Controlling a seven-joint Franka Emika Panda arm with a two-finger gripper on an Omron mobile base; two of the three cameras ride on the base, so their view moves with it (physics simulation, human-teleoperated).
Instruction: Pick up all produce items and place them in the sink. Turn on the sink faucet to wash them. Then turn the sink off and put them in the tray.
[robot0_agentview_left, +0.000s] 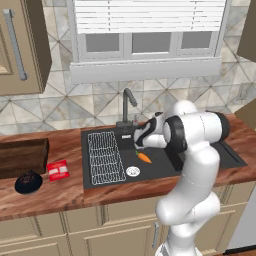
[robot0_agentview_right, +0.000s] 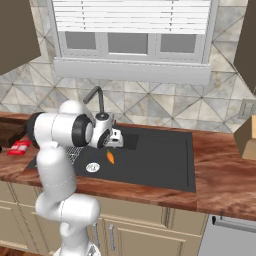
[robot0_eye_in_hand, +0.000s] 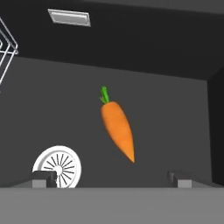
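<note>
Already the carrot (robot0_eye_in_hand: 117, 130) lies loose on the sink (robot0_agentview_left: 165, 167) floor, just beyond the gripper (robot0_eye_in_hand: 113, 178), whose fingers stand wide apart and empty (drain (robot0_eye_in_hand: 57, 166) by one tip). The faucet (robot0_agentview_left: 127, 106) looks dry; washing and the tray (robot0_agentview_left: 22, 156) remain. No writing is legible.

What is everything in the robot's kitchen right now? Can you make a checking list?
Surface: brown wooden counter.
Job's things: carrot lies on the floor of the black sink, beside the round drain; faucet behind the sink; wooden tray at the left.
Clutter: red packet, black round dish, white wire rack in the sink.
Grippers: gripper open above the carrot, holding nothing.
Cables: nothing seen.
Surroundings: window, tiled wall, cabinets.
</note>
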